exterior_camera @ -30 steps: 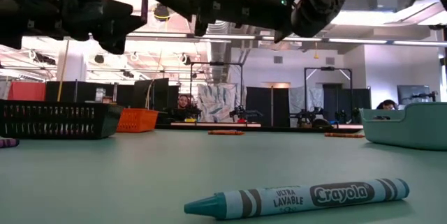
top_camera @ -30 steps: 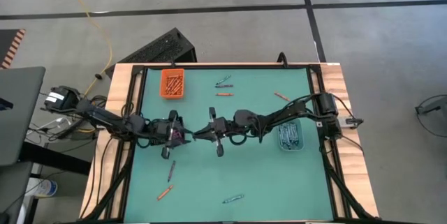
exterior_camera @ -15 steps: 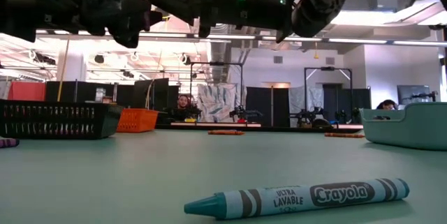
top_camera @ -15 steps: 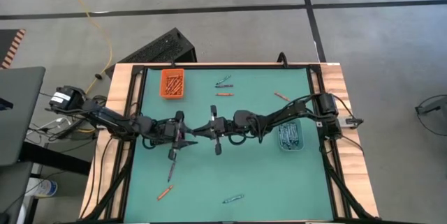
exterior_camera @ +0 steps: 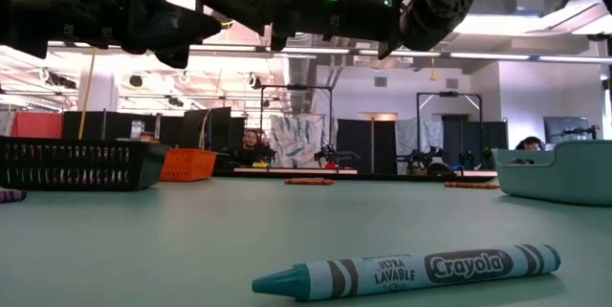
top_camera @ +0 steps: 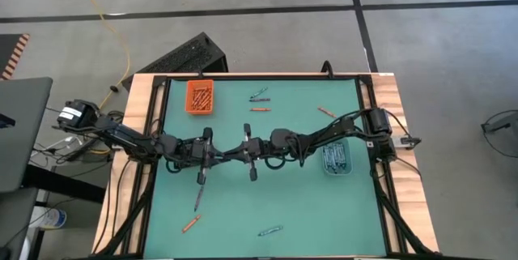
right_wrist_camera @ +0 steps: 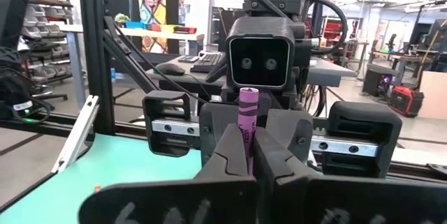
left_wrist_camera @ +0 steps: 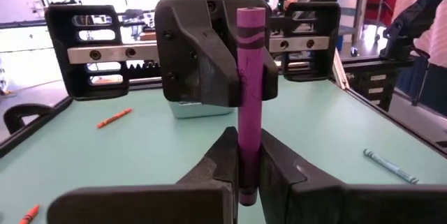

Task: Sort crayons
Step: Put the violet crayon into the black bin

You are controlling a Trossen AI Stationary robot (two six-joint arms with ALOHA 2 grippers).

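Note:
A purple crayon (left_wrist_camera: 249, 77) stands upright in mid-air over the middle of the green table (top_camera: 307, 211). My left gripper (top_camera: 215, 156) comes at it from the table's left and my right gripper (top_camera: 229, 155) from the right; both are level, face each other, and are shut on it. Other crayons lie flat on the table: a teal one (exterior_camera: 406, 271) near the front edge, orange ones (top_camera: 191, 223) (top_camera: 325, 112) and a dark one (top_camera: 197, 199). My left gripper pinches the purple crayon's lower part (left_wrist_camera: 246, 172) between its two fingers, coming level from the table's left, fingers across the crayon. The crayon stands upright, clear of the table. My right gripper pinches the same crayon (right_wrist_camera: 249, 123) between its two fingers, level from the table's right and across it; the crayon's top end (right_wrist_camera: 249, 97) sticks up above the fingers.
An orange tray (top_camera: 200, 96) with orange crayons sits at the far left. A teal tray (top_camera: 335, 156) with blue crayons sits at the right. A black tray (exterior_camera: 76, 164) shows at the far left in the low view. Two more crayons (top_camera: 259, 95) lie at the far middle.
My left gripper has moved toward the table's right, up to my right gripper and the purple crayon, then stayed there. My right gripper has kept its place.

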